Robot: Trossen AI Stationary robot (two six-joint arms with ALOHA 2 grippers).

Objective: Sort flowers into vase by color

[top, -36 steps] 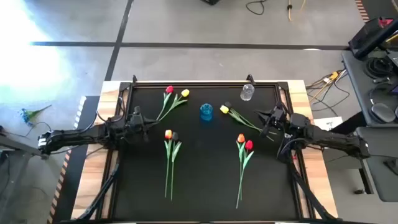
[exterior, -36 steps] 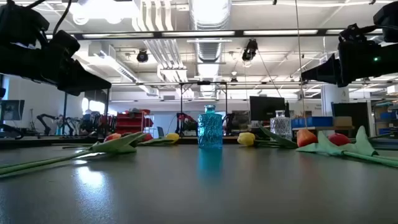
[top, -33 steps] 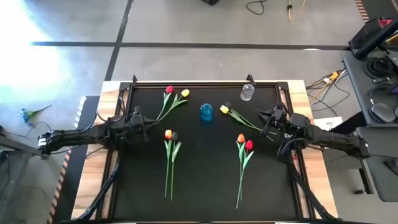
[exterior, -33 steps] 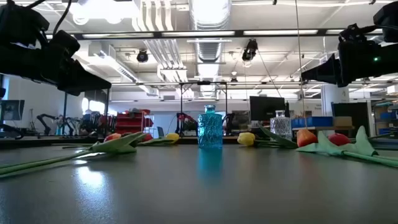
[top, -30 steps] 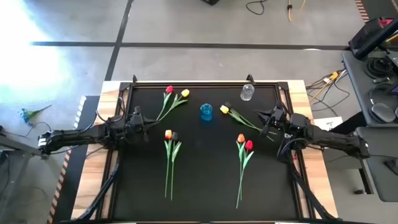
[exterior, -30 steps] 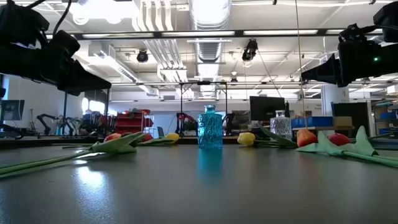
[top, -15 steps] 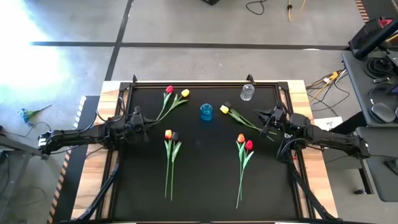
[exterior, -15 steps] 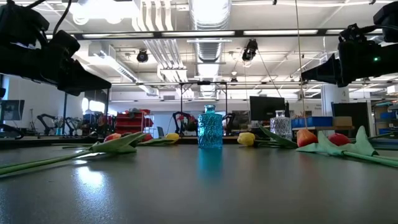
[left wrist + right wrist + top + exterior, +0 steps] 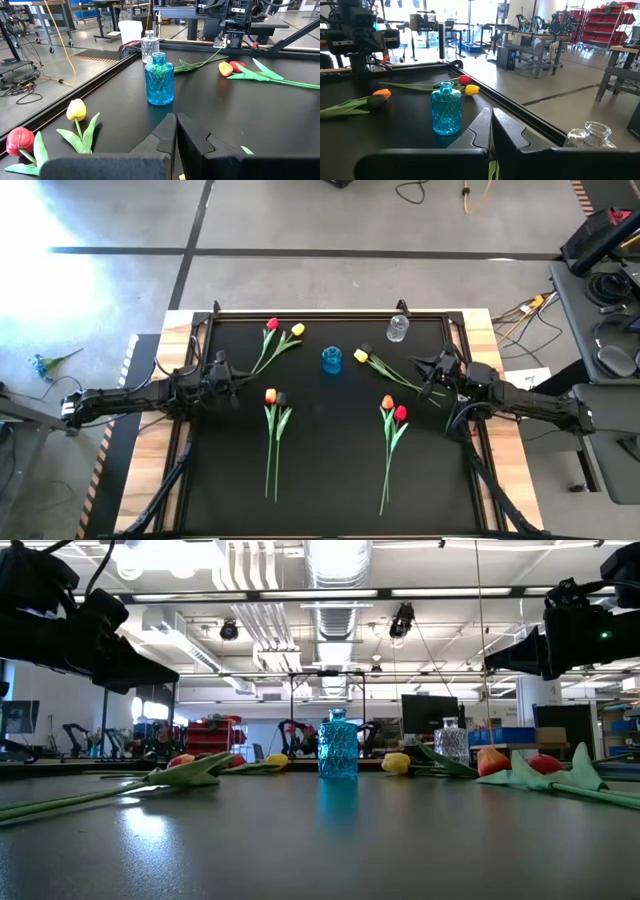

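Your left tool (image 9: 222, 373) and right tool (image 9: 432, 372) hang clenched and empty at the black tabletop (image 9: 330, 470) edges; the long-stemmed artificial tulips (image 9: 272, 412) lie paired, the faceted blue glass vase (image 9: 331, 360) central within both arms' reach.

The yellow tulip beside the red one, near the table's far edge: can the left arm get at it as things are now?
Probably yes. The yellow tulip lies flat, nothing stands between it and the shut left pincer, and the blue vase is off to the side.
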